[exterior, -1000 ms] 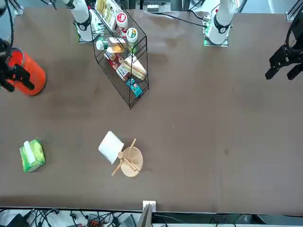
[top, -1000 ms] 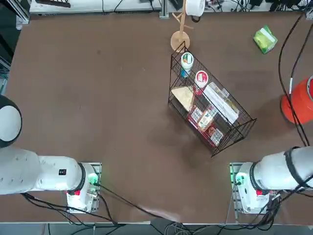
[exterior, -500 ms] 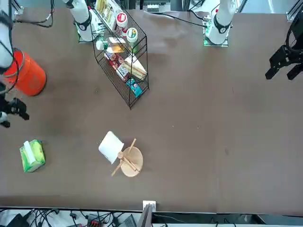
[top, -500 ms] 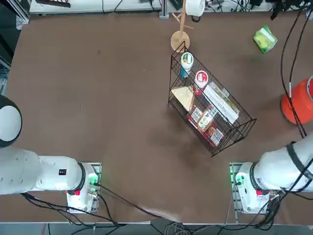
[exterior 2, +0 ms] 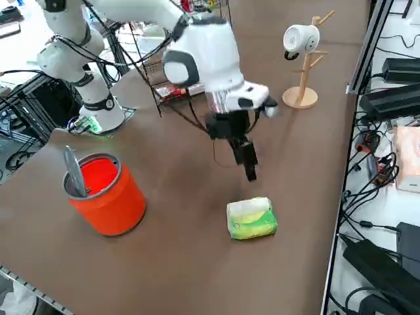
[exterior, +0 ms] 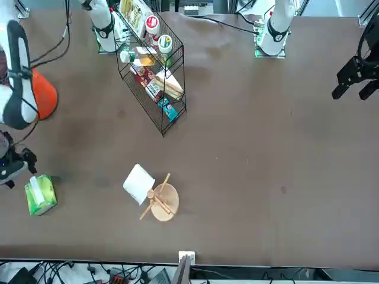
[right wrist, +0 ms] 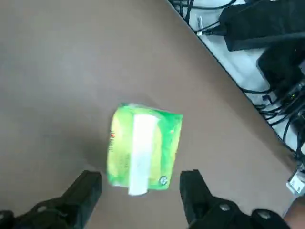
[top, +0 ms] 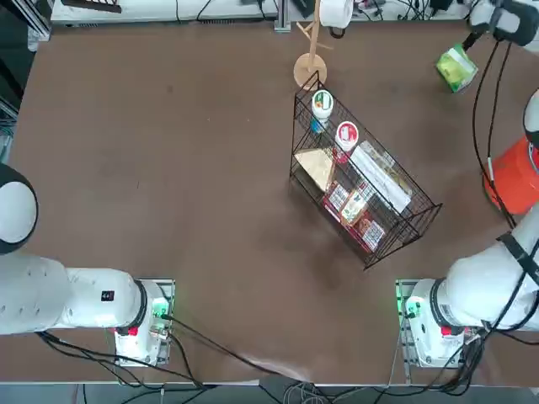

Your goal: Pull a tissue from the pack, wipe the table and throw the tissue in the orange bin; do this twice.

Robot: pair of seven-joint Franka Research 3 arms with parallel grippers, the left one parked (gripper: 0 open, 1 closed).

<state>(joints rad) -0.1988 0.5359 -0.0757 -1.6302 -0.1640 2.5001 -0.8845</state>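
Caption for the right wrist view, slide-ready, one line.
The right gripper, fingers open, hovers near the green tissue pack on the brown table, a white strip down the pack's face.

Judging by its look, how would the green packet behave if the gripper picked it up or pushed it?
The packet looks soft, with a crinkled wrapper, so it would probably give between the open fingers of the right gripper. Resting flat, it seems likelier to slide than roll. The white strip along its face may pull out if pinched.
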